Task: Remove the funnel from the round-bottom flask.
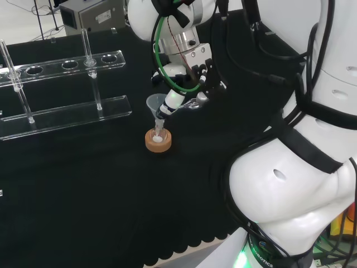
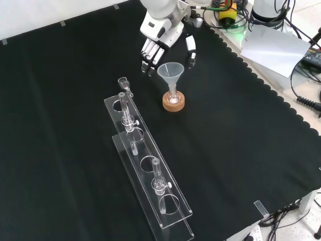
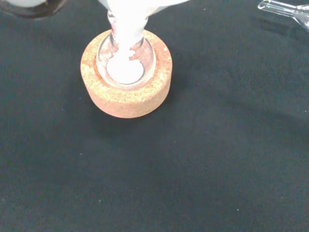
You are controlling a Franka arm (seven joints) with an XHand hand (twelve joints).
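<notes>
A clear funnel [image 2: 170,72] stands with its stem in the neck of a small round-bottom flask [image 2: 173,97], which holds something white. The flask rests on a cork ring [image 2: 173,104] near the middle of the cloth. In the head view the funnel [image 1: 155,104] rises above the cork ring [image 1: 158,141]. The hand [image 2: 161,39] hangs just behind the funnel. Its fingers [image 2: 148,54] point down on one side of the funnel's rim and the thumb [image 2: 191,50] on the other, straight and apart from it. The wrist view looks down on the cork ring [image 3: 126,94] and the flask [image 3: 126,62].
A long clear rack [image 2: 145,165] with upright glass tubes lies in front of the flask in the front view, at the left in the head view [image 1: 61,89]. A small glass piece [image 2: 124,82] lies at the rack's far end. The cloth's scalloped edge [image 2: 261,75] runs at the right.
</notes>
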